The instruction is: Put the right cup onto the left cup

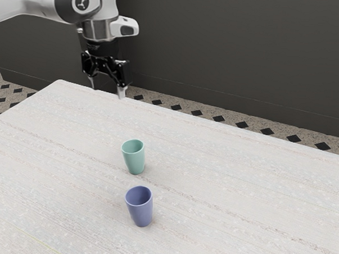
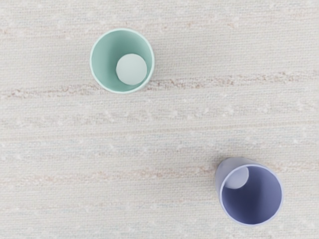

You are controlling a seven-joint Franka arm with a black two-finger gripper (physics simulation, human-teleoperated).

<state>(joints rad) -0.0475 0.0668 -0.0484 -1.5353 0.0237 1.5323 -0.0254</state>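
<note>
White table (image 1: 240, 192), pale streaked top. My one Franka arm (image 1: 30, 1) comes in from the exterior view's left, so no choice of arm. My gripper (image 1: 108, 91) hangs above the table's far side, fingers spread, nothing between them. Blue cup (image 1: 141, 214): upright, mouth up, long axis vertical, on the table; I take it as the right cup. Green cup (image 1: 136, 162): also upright, near it, not touching, presumably the left one. Key relation: blue lies below my gripper and on the camera's side, beyond green. Next, I'd judge, travel past green, then straight down over blue; going low risks clipping green.
</note>
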